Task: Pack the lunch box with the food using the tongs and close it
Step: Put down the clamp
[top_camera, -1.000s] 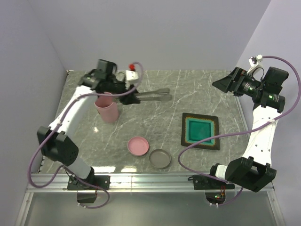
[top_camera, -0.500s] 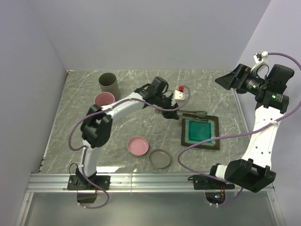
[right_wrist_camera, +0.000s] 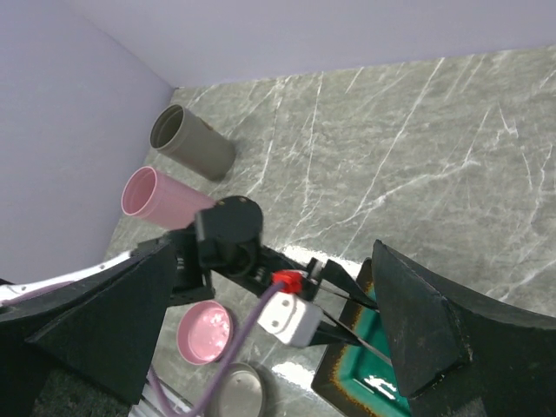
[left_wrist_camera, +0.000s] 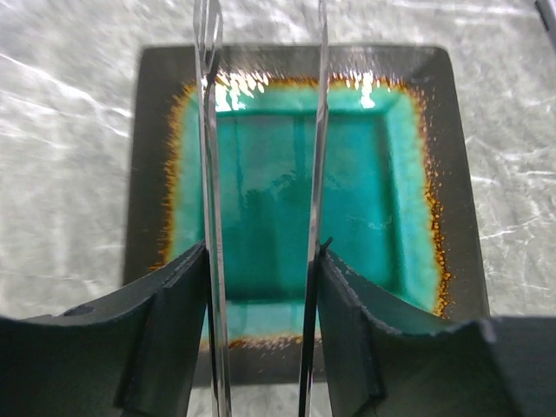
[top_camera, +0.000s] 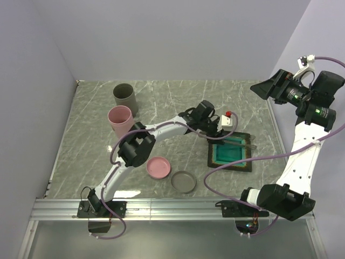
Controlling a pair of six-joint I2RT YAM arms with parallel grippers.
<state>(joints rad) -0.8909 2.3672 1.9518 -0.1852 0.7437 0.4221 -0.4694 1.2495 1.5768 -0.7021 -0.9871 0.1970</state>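
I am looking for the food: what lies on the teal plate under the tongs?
Only bare glaze shows on the plate beneath the tongs, no food. The left pincer covers its near edge.

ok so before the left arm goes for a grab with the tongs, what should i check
1. tongs held by the left gripper: ok, both arms sit between its fingers.
2. Tong arms spread: ok, a gap shows between them.
3. Tongs over the teal plate: ok.
4. food on the plate: not ok, none shows; its near edge is hidden.
5. right gripper out of the way: ok, open, raised far right.
6. pink cup and grey cup upright, pink lid and grey lid off: ok.
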